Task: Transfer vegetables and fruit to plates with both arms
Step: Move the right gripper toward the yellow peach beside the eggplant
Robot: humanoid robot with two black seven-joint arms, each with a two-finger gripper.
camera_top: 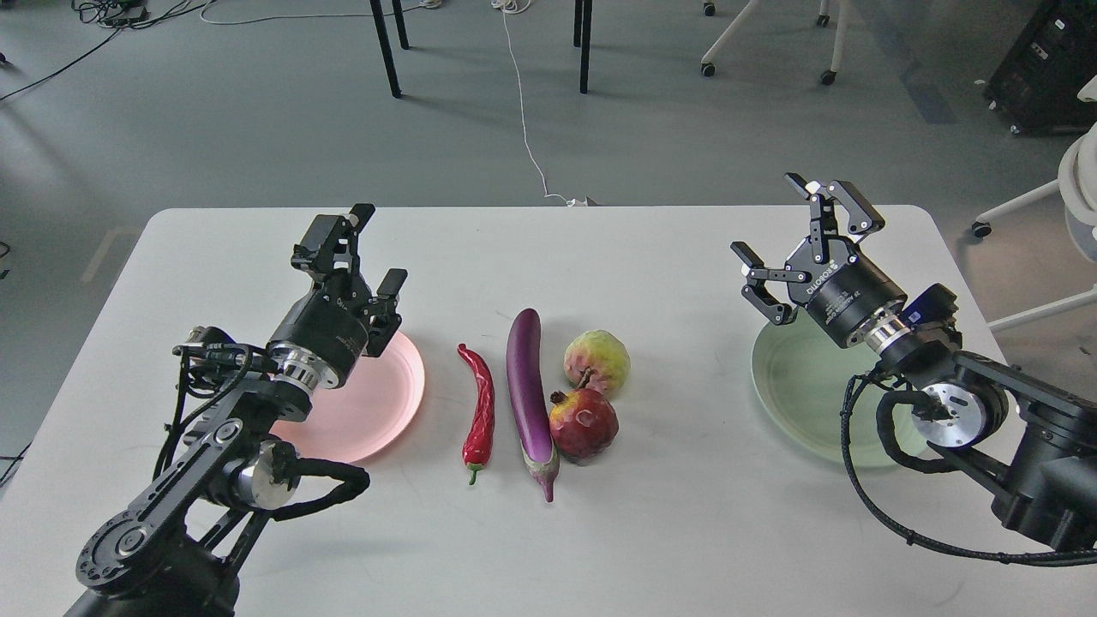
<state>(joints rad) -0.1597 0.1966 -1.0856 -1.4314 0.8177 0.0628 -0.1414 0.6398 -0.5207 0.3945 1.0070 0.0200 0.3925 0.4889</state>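
On the white table point(651, 257), a red chili point(479, 411), a long purple eggplant point(529, 390), a dark red pomegranate point(584, 424) and a yellow-green, pink-blushed fruit point(597, 361) lie together at the centre. The pomegranate touches the eggplant's right side. A pale pink plate point(386, 403) lies to the left, partly under my left arm. A pale green plate point(801, 386) lies to the right, partly under my right arm. My left gripper point(377, 248) hovers open above the pink plate's far edge, empty. My right gripper point(801, 244) hovers open beyond the green plate, empty.
Beyond the table's far edge are grey floor, black table legs point(386, 47), a white cable point(524, 111) and chair bases point(771, 43). A white chair point(1063, 206) stands at the right. Bare tabletop lies in front of the produce.
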